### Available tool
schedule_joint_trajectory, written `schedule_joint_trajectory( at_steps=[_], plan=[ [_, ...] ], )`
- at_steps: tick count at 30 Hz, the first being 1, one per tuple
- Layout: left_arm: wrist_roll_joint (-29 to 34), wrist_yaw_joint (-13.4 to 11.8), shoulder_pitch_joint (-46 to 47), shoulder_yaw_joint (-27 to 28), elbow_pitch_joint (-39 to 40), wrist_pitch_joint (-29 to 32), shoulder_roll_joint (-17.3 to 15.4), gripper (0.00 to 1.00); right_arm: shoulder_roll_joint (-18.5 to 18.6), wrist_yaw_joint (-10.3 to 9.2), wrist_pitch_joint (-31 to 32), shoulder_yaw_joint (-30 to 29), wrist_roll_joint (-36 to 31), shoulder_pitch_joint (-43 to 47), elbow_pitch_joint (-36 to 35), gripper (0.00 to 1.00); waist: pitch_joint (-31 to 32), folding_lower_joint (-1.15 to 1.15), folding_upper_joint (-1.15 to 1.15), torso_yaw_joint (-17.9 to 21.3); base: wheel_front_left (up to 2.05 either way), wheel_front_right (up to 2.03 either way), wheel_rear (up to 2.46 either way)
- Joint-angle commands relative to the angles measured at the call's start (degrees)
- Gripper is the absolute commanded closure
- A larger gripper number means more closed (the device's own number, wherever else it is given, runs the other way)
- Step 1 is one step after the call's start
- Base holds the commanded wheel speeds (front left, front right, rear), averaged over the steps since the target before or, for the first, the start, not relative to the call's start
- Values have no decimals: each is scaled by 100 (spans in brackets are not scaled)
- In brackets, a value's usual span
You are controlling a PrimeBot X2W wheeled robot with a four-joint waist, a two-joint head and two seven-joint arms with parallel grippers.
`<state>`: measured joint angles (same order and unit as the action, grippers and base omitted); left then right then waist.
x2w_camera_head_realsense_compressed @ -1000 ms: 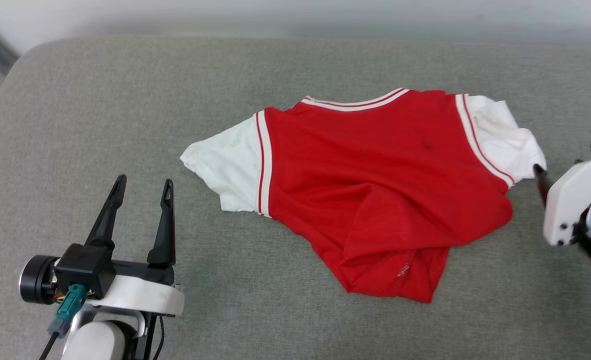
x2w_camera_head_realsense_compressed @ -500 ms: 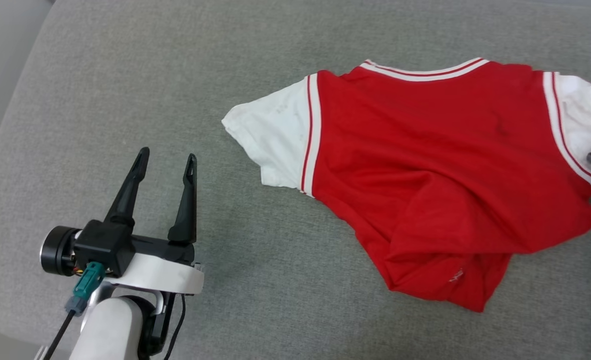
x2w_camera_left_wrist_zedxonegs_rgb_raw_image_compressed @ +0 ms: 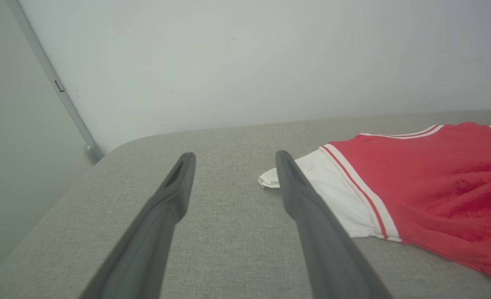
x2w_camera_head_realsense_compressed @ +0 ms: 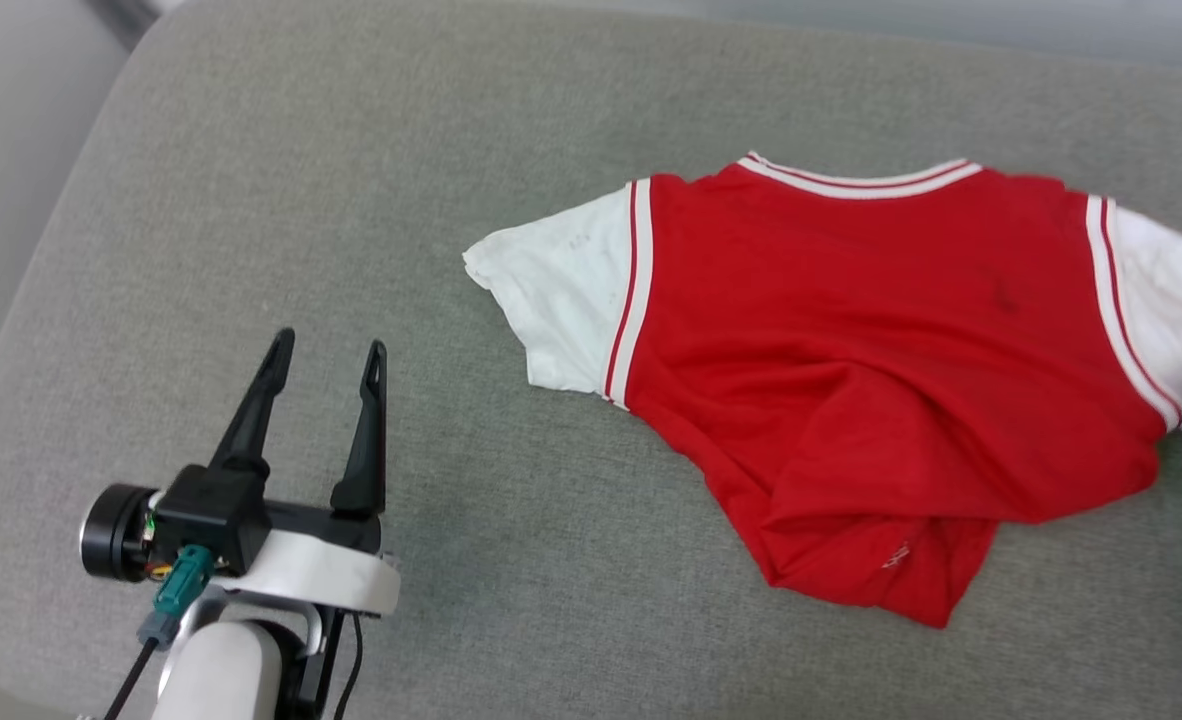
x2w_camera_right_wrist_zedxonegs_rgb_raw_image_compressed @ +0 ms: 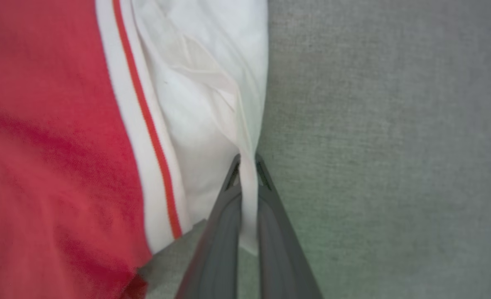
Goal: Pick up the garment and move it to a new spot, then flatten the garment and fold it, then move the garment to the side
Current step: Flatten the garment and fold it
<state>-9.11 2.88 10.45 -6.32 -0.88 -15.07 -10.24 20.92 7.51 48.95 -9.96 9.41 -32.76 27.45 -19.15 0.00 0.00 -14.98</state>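
A grey fabric cushion [x2w_camera_head_realsense_compressed: 251, 220] spreads under the red jersey [x2w_camera_head_realsense_compressed: 851, 350], which lies rumpled with its plain side up, its collar trim at the far edge, a white sleeve out to each side and the lower hem folded over itself. Apart from the jersey's left sleeve [x2w_camera_head_realsense_compressed: 551, 300], the left gripper [x2w_camera_head_realsense_compressed: 330, 342] holds its fingers spread wide with nothing between them. At the jersey's right sleeve [x2w_camera_right_wrist_zedxonegs_rgb_raw_image_compressed: 212, 104], the right gripper [x2w_camera_right_wrist_zedxonegs_rgb_raw_image_compressed: 248, 160] pinches the white hem between nearly closed fingers.

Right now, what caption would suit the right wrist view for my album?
Right gripper pinches the garment by its white sleeve edge, on a grey cushion.
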Motion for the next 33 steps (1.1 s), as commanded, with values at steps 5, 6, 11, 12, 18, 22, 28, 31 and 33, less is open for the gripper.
schedule_joint_trajectory(
  at_steps=[5, 6, 11, 12, 18, 22, 28, 31, 33],
  plan=[
    [128, 39, -360, 125, 2, -14, 12, 0, 46, -4, -214, 55, 355, 999, -361, 100, 655, 0, 0, 497, 0, 0, 0],
    [137, 45, -413, 146, 21, -14, 9, 0, 65, -4, -242, 70, 410, 1133, -478, 100, 715, 0, 0, 559, 0, 0, 0],
    [165, 48, -594, 196, 85, -14, 23, 0, 87, -4, -329, -21, 551, 1739, -969, 100, 840, 0, 0, 715, 0, 0, 0],
    [172, 51, -632, 199, 95, -14, 33, 0, 73, -4, -364, -72, 552, 1905, -1061, 100, 860, 0, 0, 734, 0, 0, 0],
    [180, 85, -789, 216, 71, -14, 83, 0, -385, -3, -874, -338, 395, 2674, -1360, 11, 951, 0, 0, 859, 0, 0, 0],
    [206, 109, -824, 228, 23, -14, 60, 0, -638, -3, -1458, -253, 381, 2751, -1562, 0, 1020, 0, 0, 992, 0, 0, 0],
    [177, 124, -816, 329, 55, -14, -1, 0, -840, -3, -2159, -126, 479, 2650, -2230, 0, 1129, 0, 0, 1223, 0, 0, 0],
    [165, 148, -760, 381, 100, -14, -54, 0, -1010, -3, -2514, -112, 541, 2640, -2692, 0, 1131, 0, 0, 1338, 0, 0, 0],
    [136, 175, -673, 378, 118, -14, -95, 0, -1133, -3, -2765, -109, 576, 2682, -2976, 0, 1111, 0, 0, 1410, 0, 0, 0]
  ],
)
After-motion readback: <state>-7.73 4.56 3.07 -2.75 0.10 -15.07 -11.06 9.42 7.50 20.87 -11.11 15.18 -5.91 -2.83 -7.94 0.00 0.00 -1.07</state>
